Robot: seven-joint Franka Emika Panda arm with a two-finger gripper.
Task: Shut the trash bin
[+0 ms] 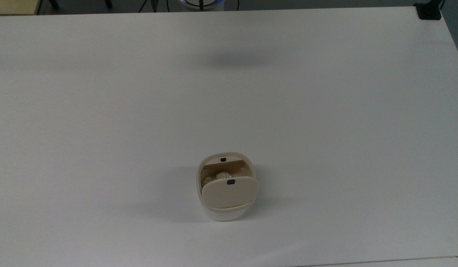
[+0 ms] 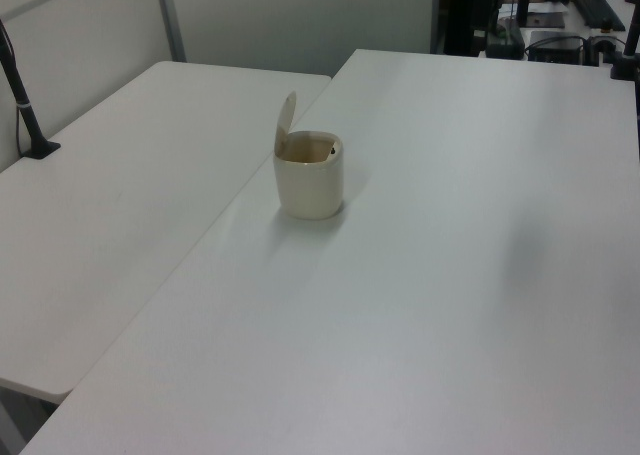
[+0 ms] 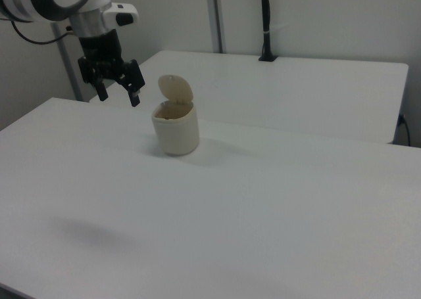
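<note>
Right view, for your attention: the gripper (image 3: 118,89) hangs in the air with its two fingers spread and nothing between them, up at about ten o'clock from the bin (image 3: 175,135). It is well away from the bin, touching neither the body nor the lid (image 3: 175,88).

You will find the bin standing upright on the white table (image 3: 263,200), close to the seam with the neighbouring table. In the top view the bin (image 1: 226,185) sits toward six o'clock of the table centre. Its lid (image 1: 230,192) is raised, and a crumpled pale scrap (image 1: 222,175) shows inside (what it is I cannot tell). A small black tab (image 1: 231,181) marks the lid's free edge.

The relation that matters: in the right view the lid stands up from the far rim, at twelve o'clock on the bin, and leans slightly back. Its face is turned toward the mouth. The left view agrees, with the lid (image 2: 286,125) rising from the bin's (image 2: 309,175) nine o'clock rim.

Judgement: the task is not yet done. To shut it you would carry the gripper from its ten o'clock station across behind the lid's top edge, then press it down over the mouth. The hinge line decides the push direction. A push from the wrong side would likely tip this light bin rather than fold the lid.
</note>
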